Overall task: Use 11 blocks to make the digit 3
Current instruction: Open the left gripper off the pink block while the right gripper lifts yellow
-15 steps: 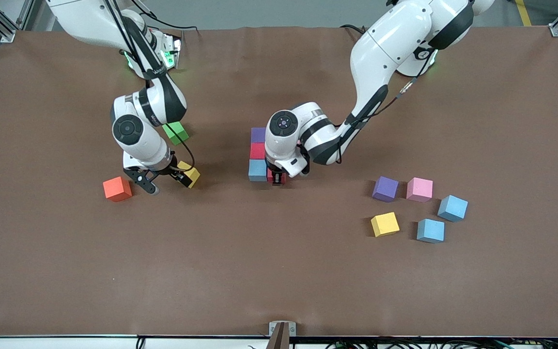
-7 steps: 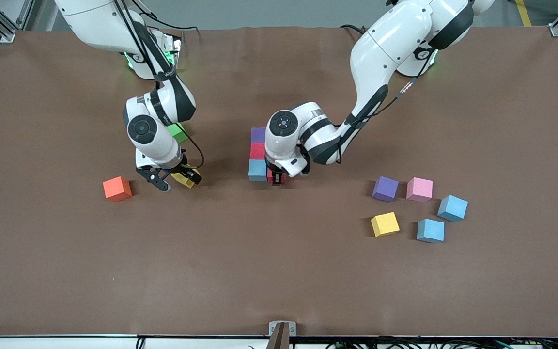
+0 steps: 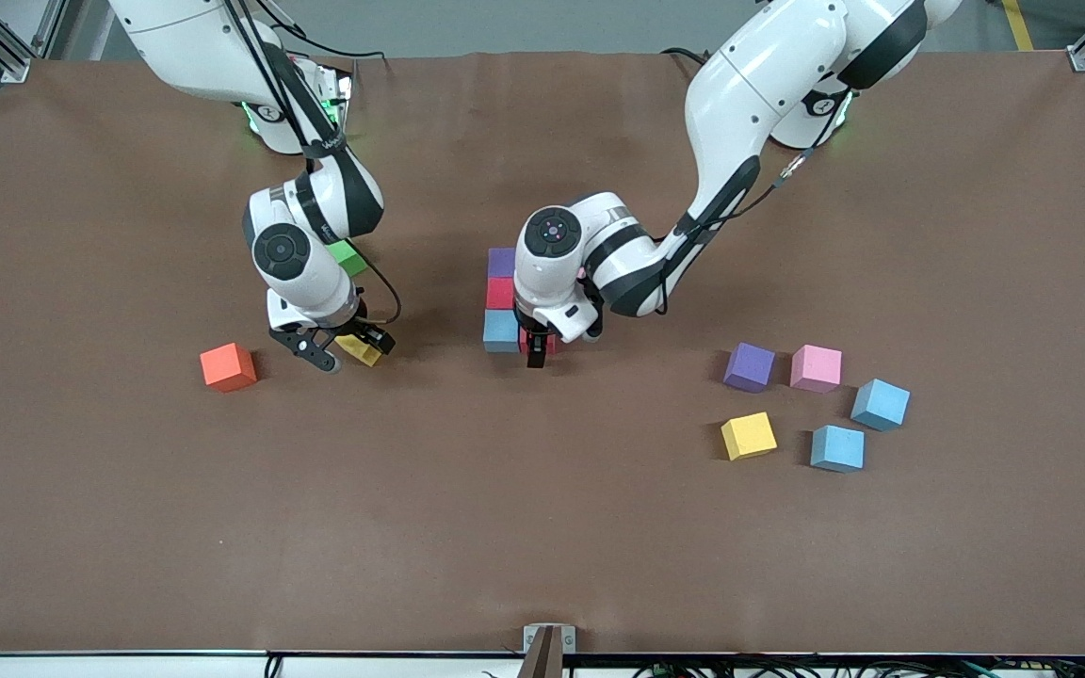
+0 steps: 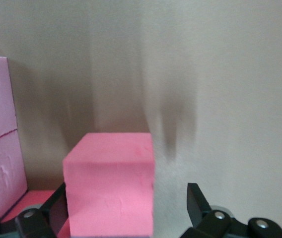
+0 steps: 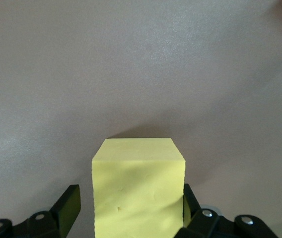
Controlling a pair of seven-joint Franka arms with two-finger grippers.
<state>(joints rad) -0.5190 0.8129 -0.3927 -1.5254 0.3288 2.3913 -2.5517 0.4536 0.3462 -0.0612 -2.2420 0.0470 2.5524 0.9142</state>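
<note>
Beside the blue block [image 3: 501, 330] that ends the purple-red-blue column, the left pincer [image 3: 537, 347] has just spread apart, leaving the red block [image 4: 110, 191] standing free as the start of a bar. Toward the right arm's end from that column, the right pincer [image 3: 347, 349] is closing around the yellow block [image 5: 138, 191], one finger [image 5: 67, 206] not yet touching.

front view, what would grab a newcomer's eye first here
Mid-table, the left gripper stands open around a red block set against a short purple, red and blue column. Toward the right arm's end, the right gripper straddles a yellow block. Five loose blocks cluster toward the left arm's end.
</note>
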